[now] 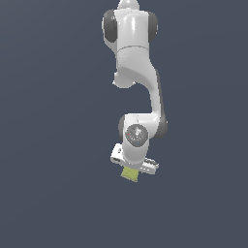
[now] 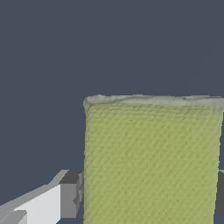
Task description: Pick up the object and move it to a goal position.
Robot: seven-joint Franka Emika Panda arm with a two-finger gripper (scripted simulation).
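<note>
1. The white robot arm (image 1: 138, 72) hangs down from the top of the exterior view against a plain dark blue-grey background (image 1: 48, 145).
2. The gripper (image 1: 131, 170) is at the low end of the arm, and it is tilted a little.
3. The yellow-green block (image 1: 129, 175) sticks out just under the gripper, and the white gripper body is wider than the block.
4. In the wrist view the block (image 2: 151, 162) looks very big and close, with a pale edge on its far end.
5. One dark finger pad (image 2: 70, 194) sits right against one side of the block, and a bit of the other pad (image 2: 220, 192) shows at the other side.
6. The fingers are closed in on the block and hold it between them.
</note>
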